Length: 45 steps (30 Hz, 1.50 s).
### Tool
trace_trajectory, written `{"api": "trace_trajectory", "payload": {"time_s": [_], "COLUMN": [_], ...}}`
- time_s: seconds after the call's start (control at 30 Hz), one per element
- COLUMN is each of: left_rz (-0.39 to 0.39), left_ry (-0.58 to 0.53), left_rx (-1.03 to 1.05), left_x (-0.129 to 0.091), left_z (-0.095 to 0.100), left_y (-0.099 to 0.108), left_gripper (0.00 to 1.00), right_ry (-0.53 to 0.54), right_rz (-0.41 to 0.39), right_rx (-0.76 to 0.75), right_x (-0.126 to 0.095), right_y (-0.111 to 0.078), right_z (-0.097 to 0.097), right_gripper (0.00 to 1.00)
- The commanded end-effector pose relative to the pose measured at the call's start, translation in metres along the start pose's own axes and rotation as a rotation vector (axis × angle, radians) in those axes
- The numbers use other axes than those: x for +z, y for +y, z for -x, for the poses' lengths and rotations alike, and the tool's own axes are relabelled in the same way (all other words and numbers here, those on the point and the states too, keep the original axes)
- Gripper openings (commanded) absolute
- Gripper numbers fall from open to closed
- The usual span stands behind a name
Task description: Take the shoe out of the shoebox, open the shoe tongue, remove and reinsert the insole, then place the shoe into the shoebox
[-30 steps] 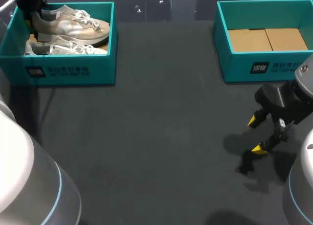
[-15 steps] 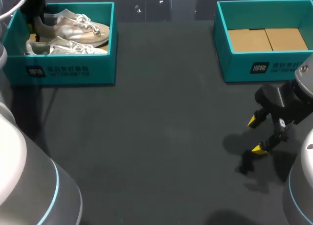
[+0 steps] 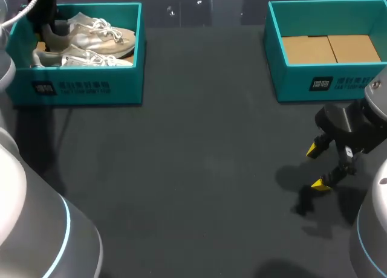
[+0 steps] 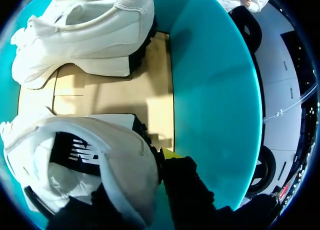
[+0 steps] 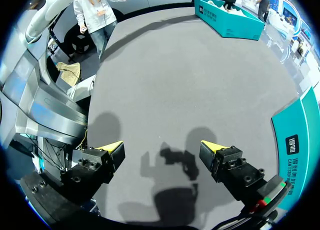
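Overhead, the left tool point(image 3: 47, 25) is in the rear corner of the left shoebox point(image 3: 78, 87), at the heel of the shoe point(image 3: 100, 36). A broad stretch of surface point(image 3: 199, 169) separates it from the second shoebox point(image 3: 320, 81), near which the right tool point(image 3: 319, 166) hovers. In the left wrist view, the fingers point(image 4: 185, 190) pinch the shoe's heel collar, hard by the teal wall. In the right wrist view, the tool gapes wide, holding nothing.

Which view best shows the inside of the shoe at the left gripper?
Left wrist view: the shoe is close, its opening and insole visible. The head view shows it small, from the side, in the shoebox. The right wrist view shows only the distant shoebox.
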State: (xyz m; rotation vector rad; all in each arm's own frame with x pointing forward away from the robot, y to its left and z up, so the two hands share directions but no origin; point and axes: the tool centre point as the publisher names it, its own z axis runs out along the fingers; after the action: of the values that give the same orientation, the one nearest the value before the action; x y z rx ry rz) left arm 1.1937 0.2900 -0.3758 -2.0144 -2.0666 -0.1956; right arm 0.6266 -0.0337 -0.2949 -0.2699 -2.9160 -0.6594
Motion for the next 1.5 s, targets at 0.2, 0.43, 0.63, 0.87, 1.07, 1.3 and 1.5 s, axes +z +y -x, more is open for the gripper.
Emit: {"api": "trace_trajectory", "payload": {"time_s": [0.2, 0.43, 0.63, 0.87, 1.07, 1.3, 1.5], "left_rz": [-0.028, -0.029, -0.006, 0.009, 0.022, 0.015, -0.017], "left_ry": [0.011, -0.021, -0.068, -0.127, -0.159, -0.174, -0.125], "left_rx": [0.006, 0.011, 0.017, 0.032, 0.049, 0.087, 0.09], "left_x": [0.011, -0.001, -0.018, -0.046, -0.082, -0.114, -0.125], "left_z": [0.007, 0.003, -0.002, -0.001, -0.007, -0.022, -0.029], "left_y": [0.013, 0.007, 0.001, -0.008, -0.031, -0.076, -0.106], "left_gripper": [0.39, 0.52, 0.96, 1.0, 1.0, 1.0, 1.0], "right_ry": [-0.003, -0.003, -0.003, -0.003, -0.003, -0.003, -0.003], "right_rz": [-0.002, -0.002, -0.002, -0.002, -0.002, -0.002, -0.002], "right_rx": [0.001, 0.001, 0.001, 0.001, 0.001, 0.001, 0.001], "right_x": [0.001, 0.001, 0.001, 0.001, 0.001, 0.001, 0.001], "right_y": [0.0, 0.0, 0.0, 0.0, 0.0, 0.0, 0.0], "right_z": [-0.001, -0.001, -0.001, -0.001, -0.001, -0.001, -0.001], "right_gripper": [1.0, 1.0, 1.0, 1.0, 1.0, 1.0, 1.0]}}
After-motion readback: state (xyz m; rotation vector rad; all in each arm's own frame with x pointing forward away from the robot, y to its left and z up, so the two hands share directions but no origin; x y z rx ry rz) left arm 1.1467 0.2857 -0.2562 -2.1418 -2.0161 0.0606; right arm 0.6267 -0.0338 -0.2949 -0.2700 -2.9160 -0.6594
